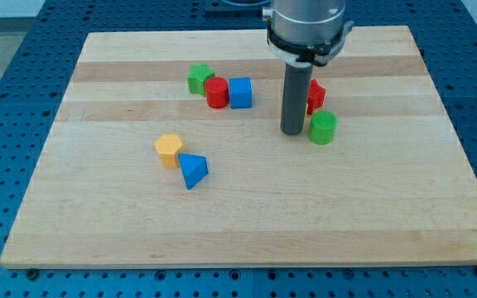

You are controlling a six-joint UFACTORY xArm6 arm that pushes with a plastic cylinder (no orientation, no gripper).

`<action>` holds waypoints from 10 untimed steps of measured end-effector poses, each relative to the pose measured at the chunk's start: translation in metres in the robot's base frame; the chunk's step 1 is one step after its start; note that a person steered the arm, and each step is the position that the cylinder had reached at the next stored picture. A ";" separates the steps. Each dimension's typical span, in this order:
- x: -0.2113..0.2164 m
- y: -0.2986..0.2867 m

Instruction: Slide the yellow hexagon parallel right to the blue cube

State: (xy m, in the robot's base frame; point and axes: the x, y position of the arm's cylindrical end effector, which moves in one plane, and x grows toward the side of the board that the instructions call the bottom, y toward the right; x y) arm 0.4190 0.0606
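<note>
The yellow hexagon point(169, 150) sits left of the board's middle, touching a blue triangular block point(193, 170) at its lower right. The blue cube point(240, 93) sits in the upper middle, touching a red cylinder point(216, 93) on its left. My tip point(292, 131) rests on the board right of the middle, well to the right of the yellow hexagon and to the lower right of the blue cube. It stands just left of a green cylinder point(323, 127).
A green block point(199, 78) sits up-left of the red cylinder. A red block point(315, 96) sits behind the rod, partly hidden by it. The wooden board point(238, 223) lies on a blue perforated table.
</note>
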 end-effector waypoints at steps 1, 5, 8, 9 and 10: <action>-0.010 0.000; -0.008 -0.066; 0.000 -0.094; 0.008 -0.130; 0.008 -0.133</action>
State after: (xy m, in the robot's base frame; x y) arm 0.4266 -0.0723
